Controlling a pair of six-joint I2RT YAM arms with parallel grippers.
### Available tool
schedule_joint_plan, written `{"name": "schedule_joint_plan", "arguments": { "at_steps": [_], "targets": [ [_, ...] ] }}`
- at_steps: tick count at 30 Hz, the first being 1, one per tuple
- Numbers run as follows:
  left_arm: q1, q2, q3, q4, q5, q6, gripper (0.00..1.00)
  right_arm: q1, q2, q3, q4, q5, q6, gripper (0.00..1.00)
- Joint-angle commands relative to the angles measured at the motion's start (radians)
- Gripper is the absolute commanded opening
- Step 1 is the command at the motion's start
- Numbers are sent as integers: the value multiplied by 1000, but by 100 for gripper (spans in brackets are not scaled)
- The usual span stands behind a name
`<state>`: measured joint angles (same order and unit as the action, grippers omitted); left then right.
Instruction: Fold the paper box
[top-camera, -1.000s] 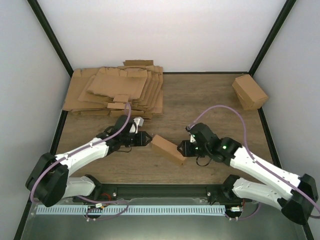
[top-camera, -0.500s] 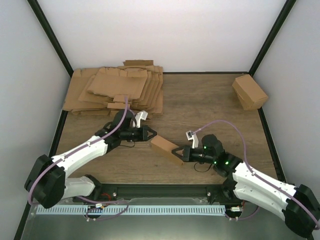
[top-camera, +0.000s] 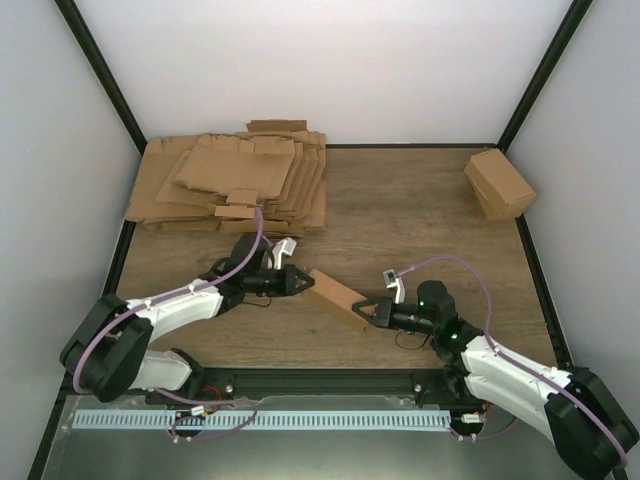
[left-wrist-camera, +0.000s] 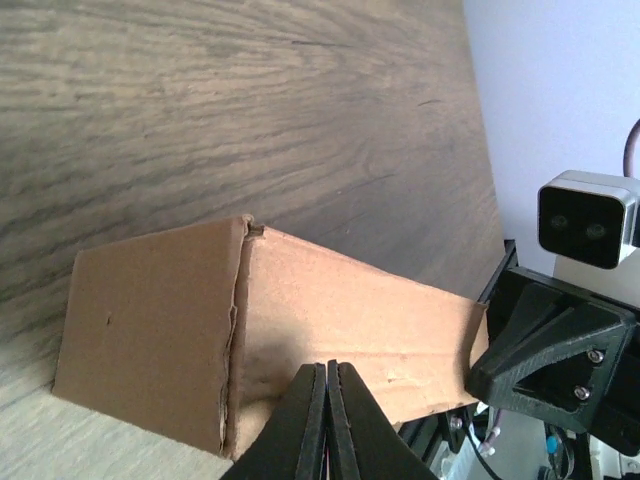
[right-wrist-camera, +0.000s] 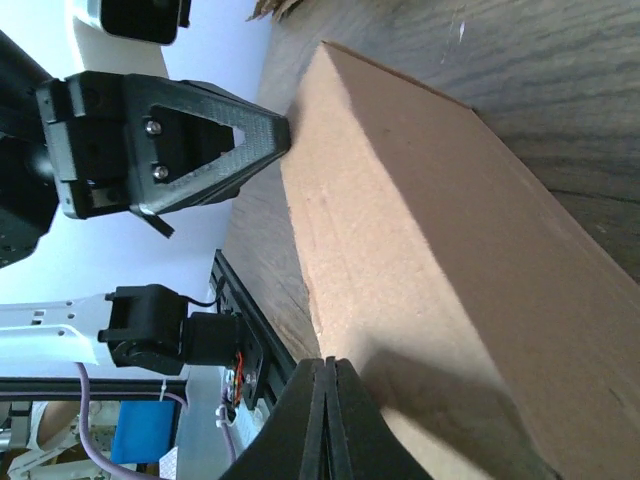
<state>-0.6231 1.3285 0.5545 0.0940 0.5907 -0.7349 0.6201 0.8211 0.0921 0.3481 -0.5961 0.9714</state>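
Two pincers are pressed together, pinching nothing: the left pincer (top-camera: 301, 284) and right pincer (top-camera: 366, 308) are set at opposite ends of the paper box (top-camera: 336, 298) on the counter (top-camera: 420, 220), its long axis running far-left to near-right. Left wrist: thin creased cardboard, judged light and easily dented. Right wrist: smooth faces, judged slippery; the edges are best pinched.

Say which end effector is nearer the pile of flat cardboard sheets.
Left. The left end effector sits at the left end of the paper box, in front of the pile; the right end effector is at the box's other end, farther.
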Motion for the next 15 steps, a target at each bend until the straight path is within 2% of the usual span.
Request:
{"name": "schedule_joint_plan", "arguments": {
  "at_steps": [1, 4, 8, 10, 13, 15],
  "targets": [
    [2, 79, -57, 108, -2, 7, 4, -22, -10, -38, 52, -14, 11, 1],
    [0, 96, -49, 107, 7, 12, 4, -28, -18, 6, -33, -11, -16, 1],
    [0, 12, 19, -41, -50, 66, 5, -27, -26, 172, -263, 19, -110, 1],
    [0, -35, 56, -123, -88, 86, 14, -28, -19, 281, -407, 46, -168, 3],
    [0, -104, 100, -246, -145, 99, 33, -28, 2, 438, -623, 138, -256, 20],
    [-1, -147, 104, -289, -170, 85, 45, -28, 42, 532, -729, 191, -325, 43]
  ]
}}
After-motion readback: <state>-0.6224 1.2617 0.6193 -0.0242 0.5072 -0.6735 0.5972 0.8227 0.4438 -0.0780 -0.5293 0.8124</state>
